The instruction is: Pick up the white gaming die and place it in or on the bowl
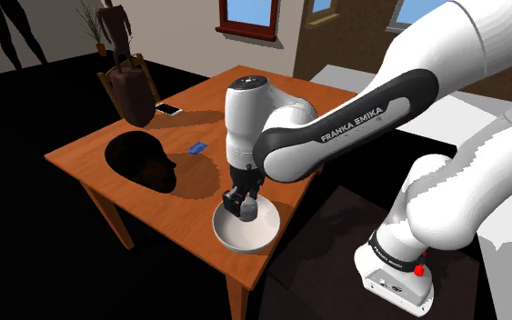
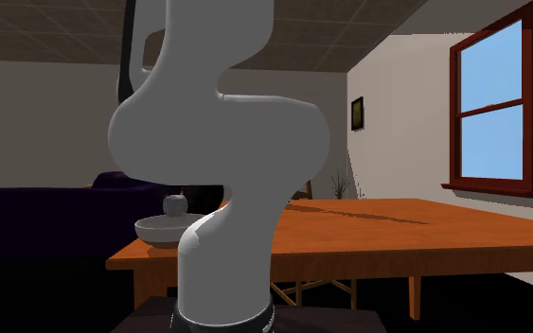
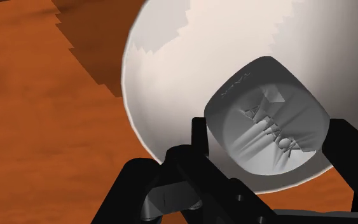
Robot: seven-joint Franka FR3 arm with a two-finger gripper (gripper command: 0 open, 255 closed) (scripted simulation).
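The white bowl (image 1: 245, 232) stands at the near corner of the orange wooden table (image 1: 81, 156). My gripper (image 1: 243, 207) hangs just above the bowl's middle, shut on the rounded grey-white die (image 1: 247, 211). In the wrist view the die (image 3: 266, 124), with raised lettering on its face, sits clasped between the two black fingers (image 3: 196, 149), and the bowl (image 3: 171, 70) lies right beneath it. In the second exterior view the die (image 2: 174, 204) floats a little above the bowl (image 2: 158, 230), beside my arm's white base.
A dark rounded lump (image 1: 140, 159), a dark vase-like object (image 1: 128, 91), a white phone (image 1: 168, 109) and a small blue card (image 1: 196, 147) lie farther back on the table. The table's edge runs close by the bowl.
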